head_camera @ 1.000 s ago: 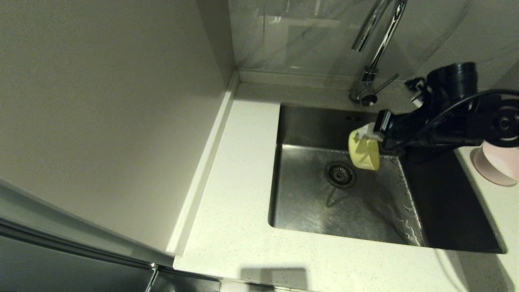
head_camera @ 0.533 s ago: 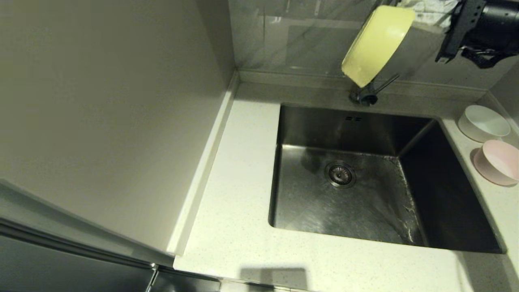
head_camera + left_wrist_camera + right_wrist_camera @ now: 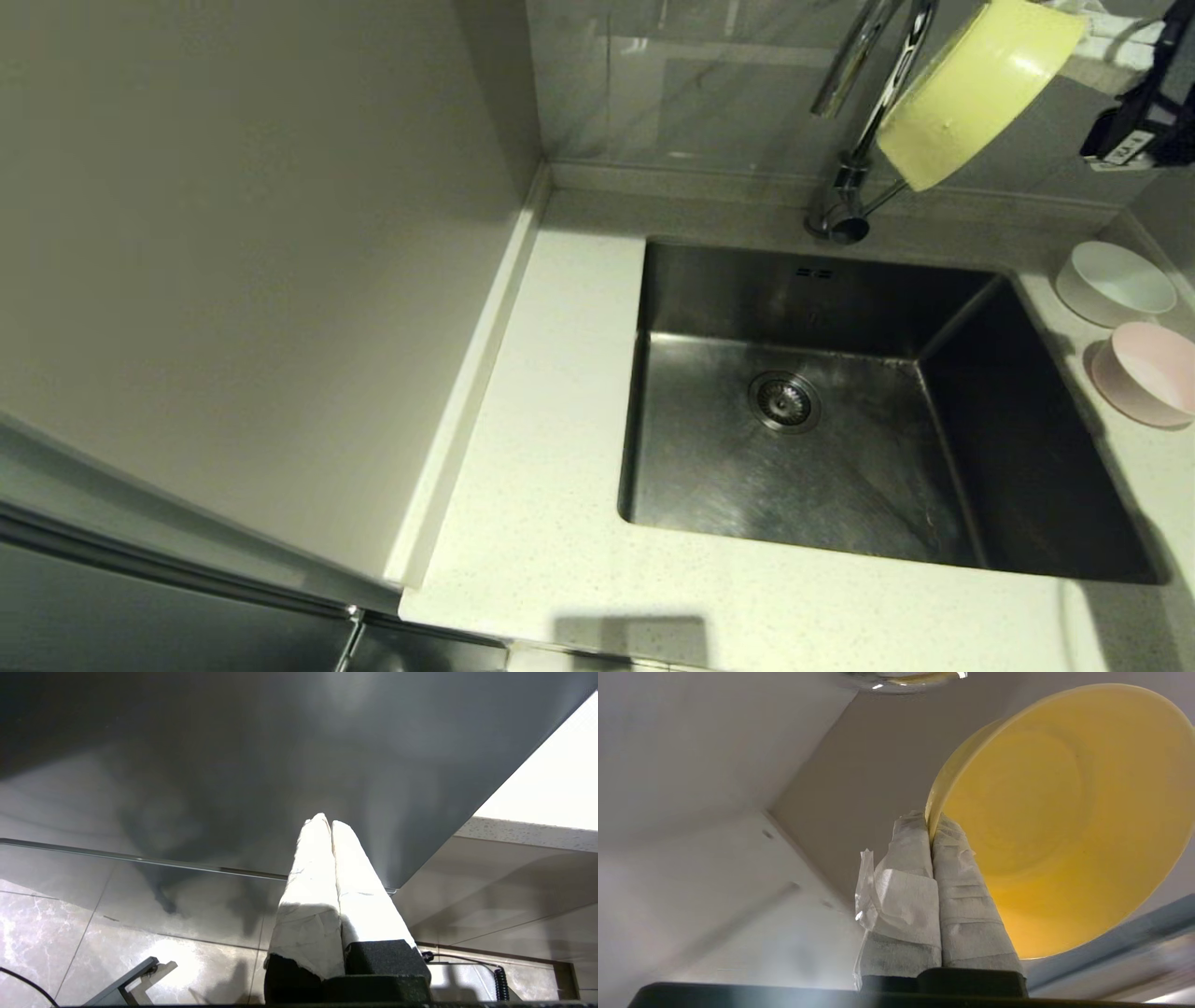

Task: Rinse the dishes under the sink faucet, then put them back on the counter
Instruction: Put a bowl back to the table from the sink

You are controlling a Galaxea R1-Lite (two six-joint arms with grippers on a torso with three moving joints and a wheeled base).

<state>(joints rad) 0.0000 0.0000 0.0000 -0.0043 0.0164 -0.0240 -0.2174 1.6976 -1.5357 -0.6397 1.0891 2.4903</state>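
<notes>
My right gripper (image 3: 1088, 23) holds the yellow-green bowl (image 3: 980, 89) high at the top right, tilted on its side in front of the faucet (image 3: 864, 149) stem. In the right wrist view the right gripper (image 3: 930, 821) is shut on the rim of the yellow-green bowl (image 3: 1064, 812), one wrapped finger inside and one outside. The white bowl (image 3: 1116, 280) and the pale pink bowl (image 3: 1144, 373) stand upright on the counter (image 3: 551, 420) right of the sink (image 3: 738, 289). My left gripper (image 3: 327, 820) is shut on nothing and does not show in the head view.
A tall grey side panel (image 3: 261, 261) walls off the counter's left. The strainer drain (image 3: 784, 401) sits mid-basin, with wet streaks around it. Grey marbled wall tiles (image 3: 709, 84) rise behind the faucet.
The right arm lifted the yellow-green bowl out of the sink to faucet height, then carried it right. The white bowl, hidden behind the arm a second ago, now shows.
</notes>
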